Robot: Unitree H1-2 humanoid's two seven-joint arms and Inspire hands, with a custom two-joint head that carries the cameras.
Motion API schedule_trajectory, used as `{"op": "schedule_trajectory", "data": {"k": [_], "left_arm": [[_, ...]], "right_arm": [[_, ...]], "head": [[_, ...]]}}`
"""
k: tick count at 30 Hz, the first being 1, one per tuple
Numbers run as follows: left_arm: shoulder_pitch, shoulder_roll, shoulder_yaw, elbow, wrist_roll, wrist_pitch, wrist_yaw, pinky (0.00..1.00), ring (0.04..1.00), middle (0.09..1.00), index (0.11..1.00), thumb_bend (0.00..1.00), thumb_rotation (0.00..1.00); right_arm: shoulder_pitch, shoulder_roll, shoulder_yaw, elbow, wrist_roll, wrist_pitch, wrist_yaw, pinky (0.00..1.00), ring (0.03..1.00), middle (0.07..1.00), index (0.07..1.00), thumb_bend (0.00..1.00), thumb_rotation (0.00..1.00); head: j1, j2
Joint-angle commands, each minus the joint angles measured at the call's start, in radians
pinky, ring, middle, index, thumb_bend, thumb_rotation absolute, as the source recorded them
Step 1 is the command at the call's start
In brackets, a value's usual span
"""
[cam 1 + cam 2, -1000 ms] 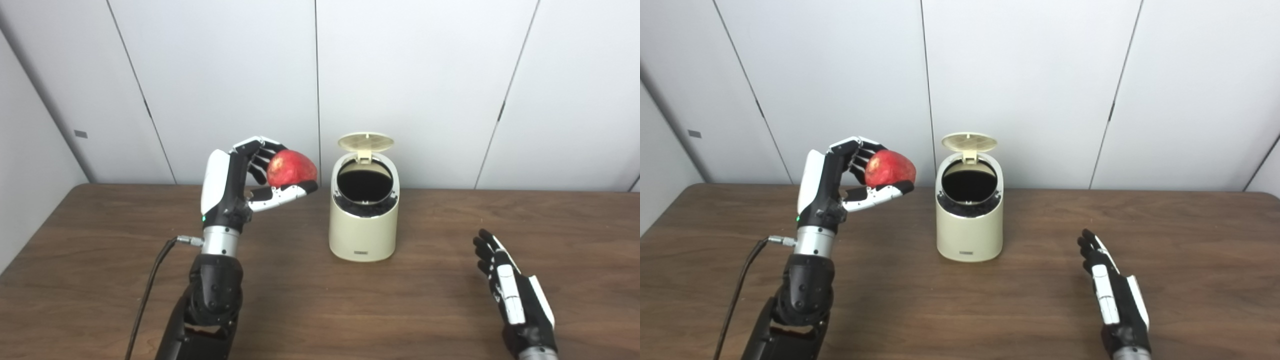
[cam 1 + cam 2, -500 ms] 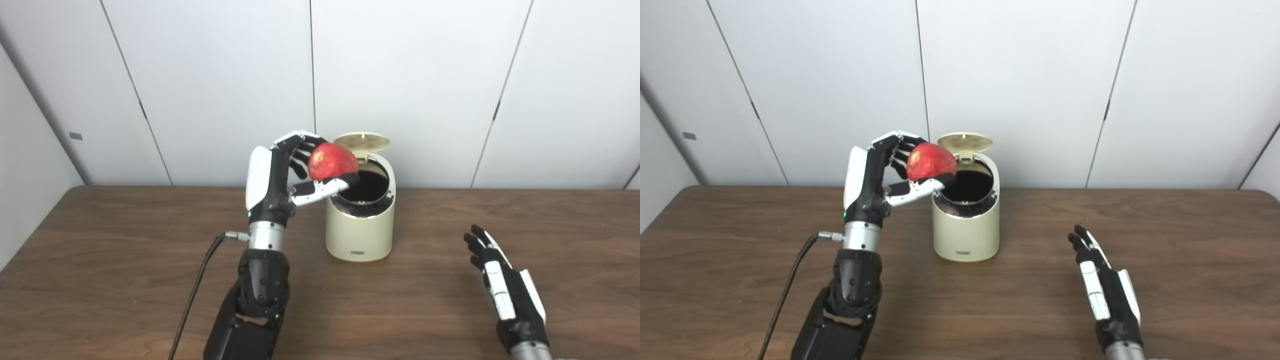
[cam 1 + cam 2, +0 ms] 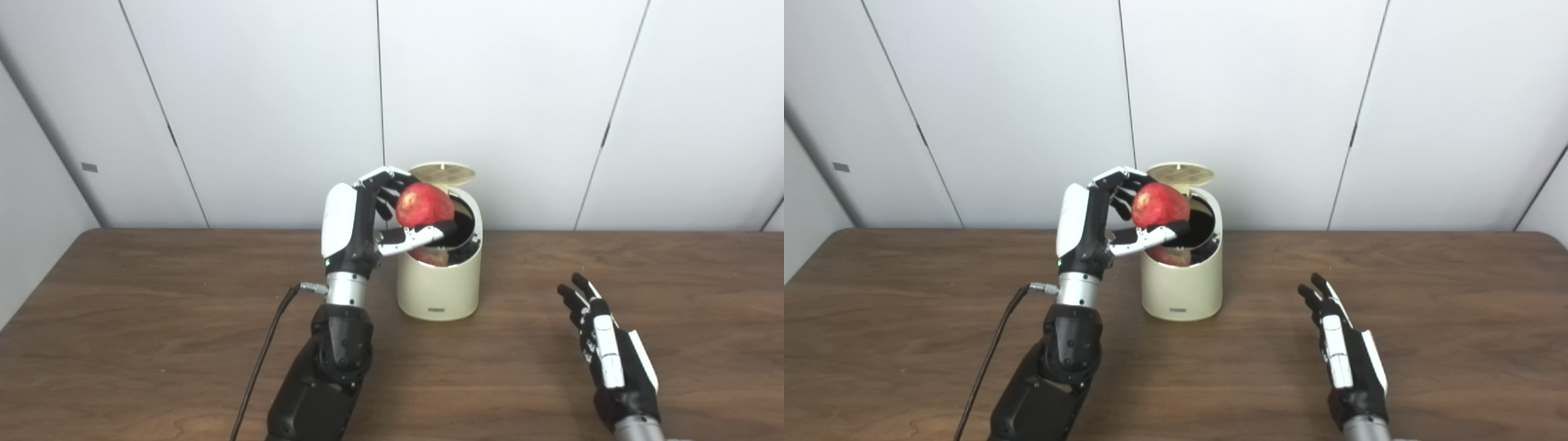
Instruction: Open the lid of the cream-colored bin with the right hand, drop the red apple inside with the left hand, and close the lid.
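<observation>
The red apple (image 3: 424, 205) is gripped by the left robot hand (image 3: 373, 214) above the open mouth of the cream bin (image 3: 438, 286), whose lid (image 3: 441, 173) is raised. The right robot hand (image 3: 603, 350) is spread open, empty, over the table (image 3: 122, 318).

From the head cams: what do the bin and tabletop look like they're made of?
Bin: looks like smooth cream plastic, with a soft satin sheen and rounded moulded edges; its raised lid shows a ribbed underside. Could be painted metal, hard to rule out. Table: dark brown wood grain with a matte finish; whether laminate or veneer cannot be told.
</observation>
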Motion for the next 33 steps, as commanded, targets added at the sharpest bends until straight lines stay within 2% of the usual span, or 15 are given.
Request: {"op": "schedule_trajectory", "data": {"k": [1,5,8,15,23,33], "left_arm": [[-0.061,0.005,-0.004,-0.012,0.012,-0.027,0.009,0.38,0.435,0.516,0.491,0.48,0.0],[-0.061,0.008,-0.007,-0.002,0.004,-0.028,0.003,0.38,0.435,0.526,0.487,0.48,0.0],[-0.062,0.011,-0.012,0.013,0.003,-0.031,-0.002,0.34,0.442,0.542,0.493,0.47,0.0],[-0.081,0.025,-0.042,0.088,0.043,-0.072,0.041,0.36,0.462,0.541,0.471,0.47,0.0],[-0.115,0.046,-0.072,0.159,0.08,-0.114,0.085,0.35,0.429,0.564,0.491,0.47,0.0],[-0.126,0.054,-0.084,0.186,0.108,-0.101,0.107,0.35,0.423,0.565,0.492,0.47,0.0]], "right_arm": [[-0.025,0.01,-0.006,-0.046,0.045,0.002,0.016,1.0,0.973,0.902,0.956,0.58,1.0],[-0.025,0.01,-0.005,-0.057,0.071,0.021,0.014,1.0,0.979,0.905,0.963,0.59,1.0],[-0.027,0.012,-0.004,-0.063,0.08,0.034,0.01,1.0,0.973,0.903,0.964,0.58,1.0],[-0.028,0.017,0.007,-0.073,0.078,0.04,0.01,1.0,0.972,0.901,0.966,0.58,1.0],[-0.026,0.019,0.011,-0.085,0.079,0.044,0.01,1.0,0.962,0.889,0.968,0.59,1.0],[-0.03,0.018,0.011,-0.075,0.076,0.028,0.012,1.0,0.938,0.868,0.957,0.59,1.0]], "head": [[-0.002,0.002],[-0.004,0.003],[-0.008,0.005],[-0.016,0.006],[-0.014,0.006],[-0.013,0.003]]}}
